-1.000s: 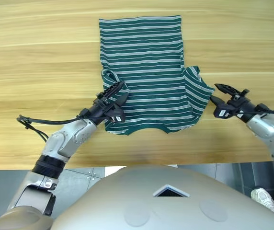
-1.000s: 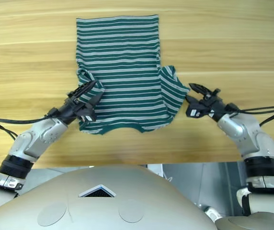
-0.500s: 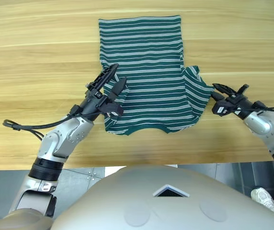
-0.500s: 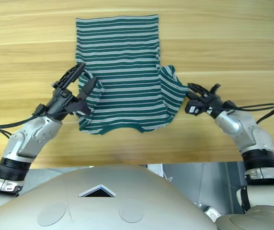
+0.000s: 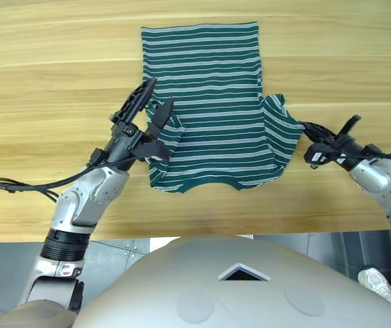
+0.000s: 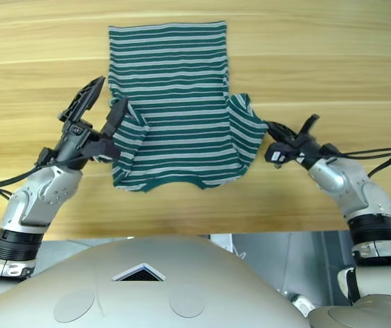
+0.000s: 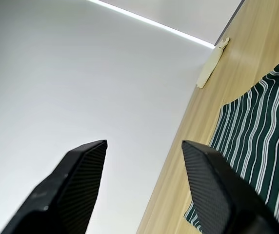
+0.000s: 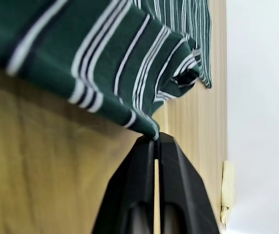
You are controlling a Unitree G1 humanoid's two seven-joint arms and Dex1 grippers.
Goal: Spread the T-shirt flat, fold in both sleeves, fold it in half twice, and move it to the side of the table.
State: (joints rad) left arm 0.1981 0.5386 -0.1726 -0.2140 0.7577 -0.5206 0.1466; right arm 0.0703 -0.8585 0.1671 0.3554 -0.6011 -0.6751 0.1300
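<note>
My right claw [image 8: 155, 140] is closed to a thin slit. Its wrist camera shows the hem of the shirt's [image 5: 209, 89] right sleeve [image 5: 282, 126] nipped at the tips, with wood grain beneath the cloth. From my head I can place that grip at the sleeve's outer edge, where it sticks out to my right.

My left claw [image 5: 160, 91] gapes wide and holds nothing. It hangs over the crumpled left sleeve [image 5: 173, 131], tilted up and away from me. Its wrist camera looks between the fingers [image 7: 76, 180] at a pale wall [image 7: 56, 73], with a striped corner of the shirt beyond one finger.

The head view gives the whole shirt. It lies mid-table [image 5: 59, 82], body flat, collar toward me and hem at the far side.
</note>
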